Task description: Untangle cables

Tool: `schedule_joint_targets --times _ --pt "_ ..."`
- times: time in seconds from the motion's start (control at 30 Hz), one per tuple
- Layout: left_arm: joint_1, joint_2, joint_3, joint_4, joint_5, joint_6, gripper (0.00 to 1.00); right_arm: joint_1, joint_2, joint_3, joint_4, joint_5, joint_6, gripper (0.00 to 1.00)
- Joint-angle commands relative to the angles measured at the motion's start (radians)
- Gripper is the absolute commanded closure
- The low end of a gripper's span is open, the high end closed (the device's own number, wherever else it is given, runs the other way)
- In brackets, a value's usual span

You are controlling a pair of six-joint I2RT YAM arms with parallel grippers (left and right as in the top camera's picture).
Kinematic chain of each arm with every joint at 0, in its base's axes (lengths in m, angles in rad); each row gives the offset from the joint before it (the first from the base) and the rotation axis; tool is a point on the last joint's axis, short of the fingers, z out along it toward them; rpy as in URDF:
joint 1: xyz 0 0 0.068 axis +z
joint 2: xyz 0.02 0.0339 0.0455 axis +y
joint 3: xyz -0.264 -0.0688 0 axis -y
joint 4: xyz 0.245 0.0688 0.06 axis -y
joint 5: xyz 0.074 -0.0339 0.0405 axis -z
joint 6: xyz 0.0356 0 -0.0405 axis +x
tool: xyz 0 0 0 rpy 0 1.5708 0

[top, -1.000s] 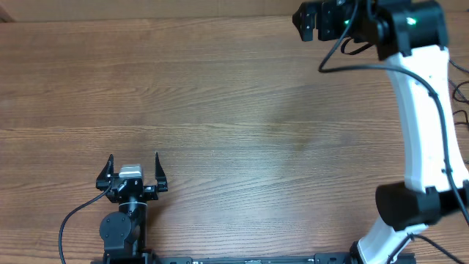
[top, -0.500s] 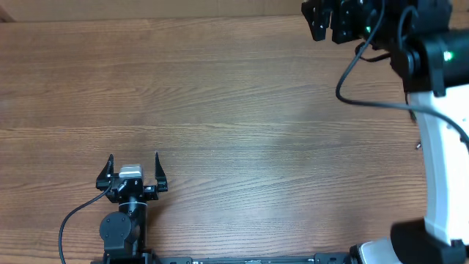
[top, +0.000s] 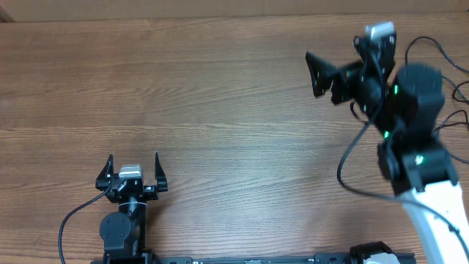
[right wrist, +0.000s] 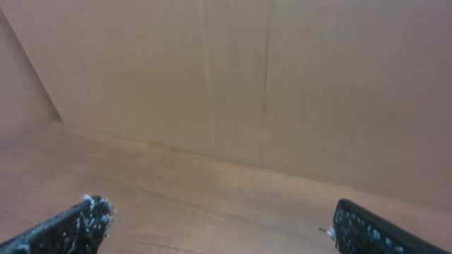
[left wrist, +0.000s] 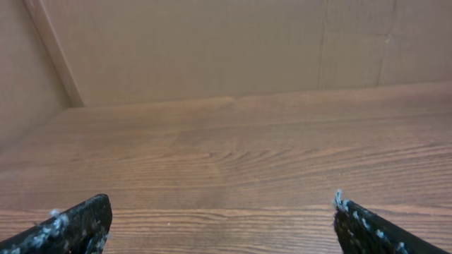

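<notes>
Both black two-finger tools, left gripper (top: 133, 163) and right gripper (top: 316, 75), stand spread and empty above the brown wood-grain table (top: 220, 110); thin black cables (top: 445, 48) show only at its right edge, so I would aim the right wrist at one loose strand before closing.

Soft, even light falls from above on my bench (top: 220, 95). A pale sheen lies near its middle, and shadows are faint. The overhead view is sharp except for the blurred right gripper. Of my 2 wrist views, the left shows crisp wood grain, with the left jaws blurred at the bottom corners. The right is hazy and soft throughout, right jaws included.
</notes>
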Motion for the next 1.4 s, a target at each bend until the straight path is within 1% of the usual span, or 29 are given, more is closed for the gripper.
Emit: schedule_joint_targets --times 0.0,0.3,0.57,0.7,0.93,1.37 --pt "-0.012 -0.011 -0.003 0.002 -0.010 -0.013 0.00 -0.007 -0.111 -0.160 0.125 0.003 -0.002 0.00" --pt "-0.012 -0.011 -0.003 0.002 -0.010 -0.013 0.00 -0.018 -0.288 -0.502 0.442 0.002 0.011 0.00" --pt "-0.012 -0.011 -0.003 0.002 -0.010 -0.013 0.00 -0.018 -0.446 -0.846 0.821 0.003 0.026 0.00" --pt "-0.012 -0.011 -0.003 0.002 -0.010 -0.013 0.00 -0.018 -0.503 -0.968 0.908 0.003 0.026 0.00" --pt "-0.012 -0.011 -0.003 0.002 -0.010 -0.013 0.00 -0.026 -0.595 -1.085 0.905 0.003 0.030 0.00" --pt "-0.012 -0.011 -0.003 0.002 -0.010 -0.013 0.00 -0.039 -0.837 -1.093 0.473 0.094 0.038 0.00"
